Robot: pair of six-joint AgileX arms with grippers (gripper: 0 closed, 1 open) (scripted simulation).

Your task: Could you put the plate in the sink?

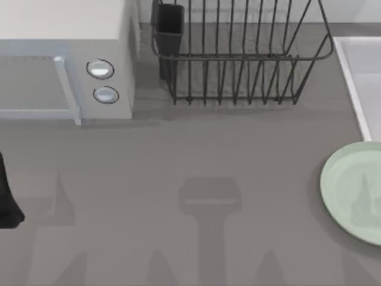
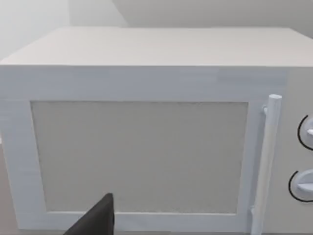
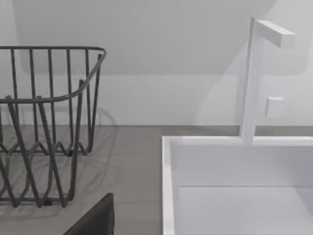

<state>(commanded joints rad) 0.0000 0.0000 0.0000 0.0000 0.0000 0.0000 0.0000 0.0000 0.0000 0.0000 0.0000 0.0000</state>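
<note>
The pale mint-green plate [image 1: 348, 187] lies flat on the grey table at the right edge of the top view, partly cut off by that edge. Just behind it, the sink [image 1: 352, 83] with its white rim [image 3: 168, 191] and pale grey inside stands at the far right. My left gripper [image 1: 7, 199] is a dark shape at the table's left edge, far from the plate; a dark part of it [image 2: 95, 220] faces the microwave. A dark part of my right gripper [image 3: 95, 218] faces the sink and the rack.
A white microwave [image 1: 65, 65] with two knobs stands at the back left. A black wire dish rack [image 1: 238, 53] with a dark cup holder stands at the back middle. A white faucet [image 3: 252, 78] rises behind the sink. Arm shadows fall on the table's grey middle.
</note>
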